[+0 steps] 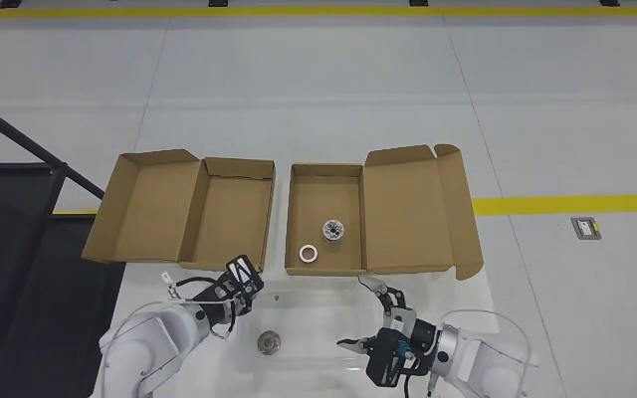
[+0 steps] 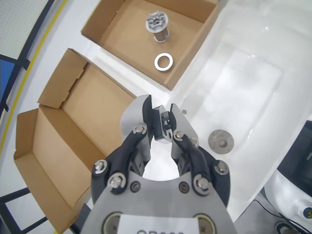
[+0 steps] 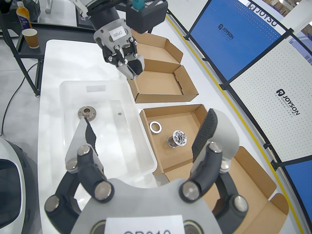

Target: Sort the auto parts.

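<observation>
One small grey metal block (image 2: pixel 159 126) is pinched by left fingers (image 2: pixel 147 113); right fingers (image 3: pixel 204 132) gape.

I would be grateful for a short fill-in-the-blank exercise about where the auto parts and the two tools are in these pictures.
1. The left tool is shut on a small metal block, while the right tool is ___.
2. The cardboard box with the ring in it holds ___ parts in all.
3. The flanged disc lies in the clear plastic ___.

Missing words: open; two; tray.
</observation>
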`<action>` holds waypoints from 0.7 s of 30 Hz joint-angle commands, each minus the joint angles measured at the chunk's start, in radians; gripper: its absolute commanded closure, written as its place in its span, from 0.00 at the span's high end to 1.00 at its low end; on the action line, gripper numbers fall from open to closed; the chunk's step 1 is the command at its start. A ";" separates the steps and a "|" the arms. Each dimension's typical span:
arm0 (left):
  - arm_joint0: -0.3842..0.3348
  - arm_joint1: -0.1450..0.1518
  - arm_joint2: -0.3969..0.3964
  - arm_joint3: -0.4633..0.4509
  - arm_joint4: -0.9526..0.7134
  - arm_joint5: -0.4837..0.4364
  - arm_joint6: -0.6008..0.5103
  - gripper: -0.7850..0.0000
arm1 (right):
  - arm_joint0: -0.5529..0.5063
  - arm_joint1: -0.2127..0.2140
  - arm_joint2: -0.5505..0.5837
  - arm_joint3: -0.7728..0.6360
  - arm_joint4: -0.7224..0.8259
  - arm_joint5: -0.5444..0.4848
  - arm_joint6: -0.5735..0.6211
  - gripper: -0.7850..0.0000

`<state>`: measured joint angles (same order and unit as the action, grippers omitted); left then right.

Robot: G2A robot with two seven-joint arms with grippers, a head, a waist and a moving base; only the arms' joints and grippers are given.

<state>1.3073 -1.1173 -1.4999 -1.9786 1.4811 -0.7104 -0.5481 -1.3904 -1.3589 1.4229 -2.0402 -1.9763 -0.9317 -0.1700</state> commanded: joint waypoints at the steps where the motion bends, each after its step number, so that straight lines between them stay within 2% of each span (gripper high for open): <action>1: 0.001 0.000 -0.003 0.000 0.001 -0.001 0.004 0.00 | 0.000 0.000 0.000 0.000 0.000 0.000 0.000 1.00; 10: 0.001 0.000 -0.003 0.000 0.001 -0.001 0.004 0.00 | 0.000 0.000 0.000 0.000 0.000 0.000 0.000 1.00; 13: 0.004 0.000 0.006 0.005 0.033 0.042 0.020 0.00 | 0.000 0.000 0.000 0.000 0.000 0.000 0.000 1.00; 17: -0.084 -0.012 0.052 0.137 0.047 0.193 0.026 0.00 | 0.000 0.000 0.000 0.000 0.000 0.000 0.000 1.00; 21: -0.256 -0.033 0.118 0.372 -0.010 0.315 0.028 0.00 | 0.000 0.000 0.000 0.000 0.000 0.000 0.000 1.00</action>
<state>1.1100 -1.1439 -1.4062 -1.6956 1.4873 -0.4318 -0.5287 -1.3904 -1.3589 1.4229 -2.0402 -1.9763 -0.9317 -0.1700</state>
